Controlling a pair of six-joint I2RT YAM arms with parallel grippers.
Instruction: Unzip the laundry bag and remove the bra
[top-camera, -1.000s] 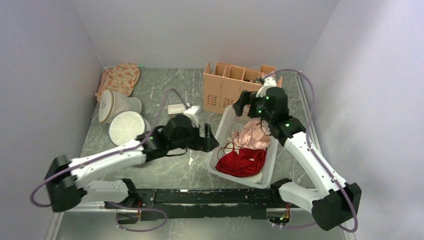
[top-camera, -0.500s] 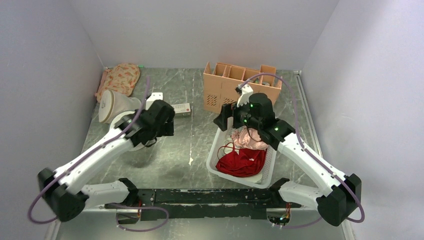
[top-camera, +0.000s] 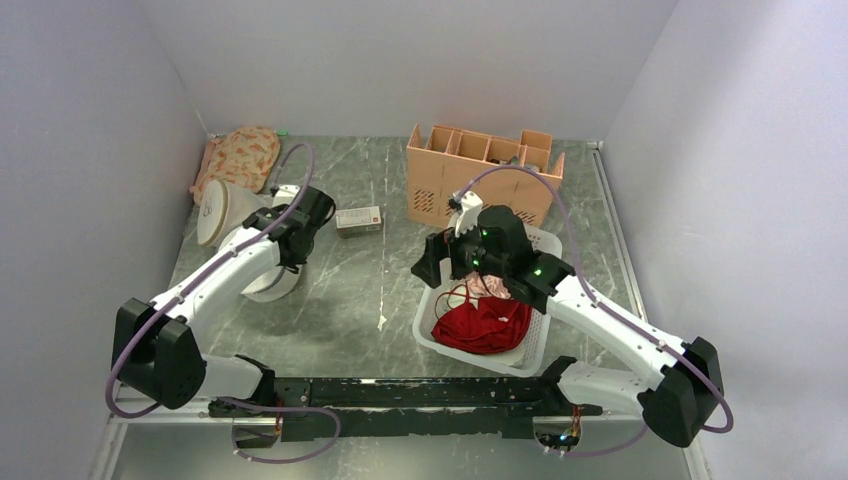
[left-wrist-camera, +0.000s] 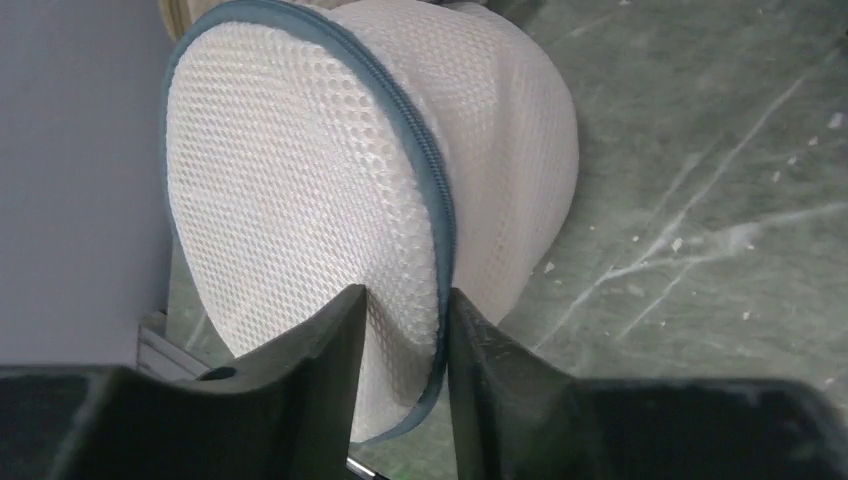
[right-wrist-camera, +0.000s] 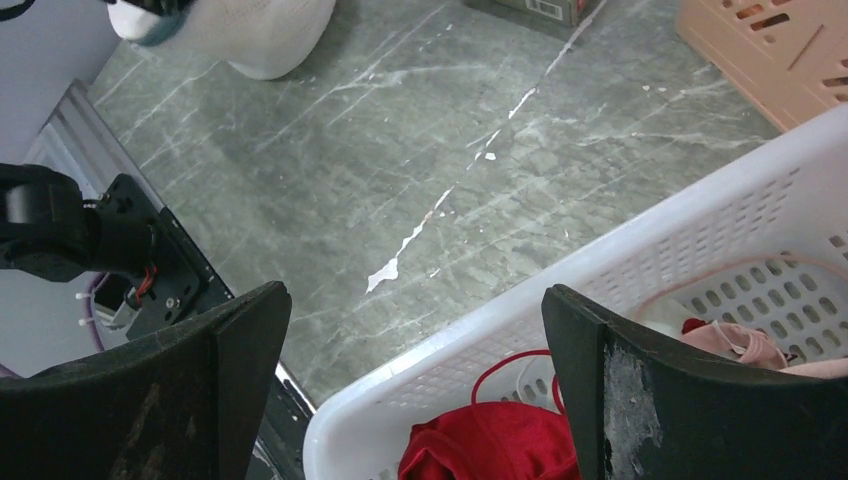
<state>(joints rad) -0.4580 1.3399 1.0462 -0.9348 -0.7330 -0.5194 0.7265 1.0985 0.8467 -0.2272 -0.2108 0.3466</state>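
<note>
Swung over from beside the basket (right-wrist-camera: 650, 240), the left gripper (left-wrist-camera: 405, 300) pinches the laundry bag (left-wrist-camera: 300, 170) beside its shut zipper (left-wrist-camera: 432, 185), ready to unzip; the right gripper (right-wrist-camera: 415, 300) gapes empty.

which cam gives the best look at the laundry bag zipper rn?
Left wrist: the laundry bag fills the frame, grey zipper sharp along its rim. In top external the left arm covers most of it; right wrist catches only a scrap in its top-left corner.
</note>
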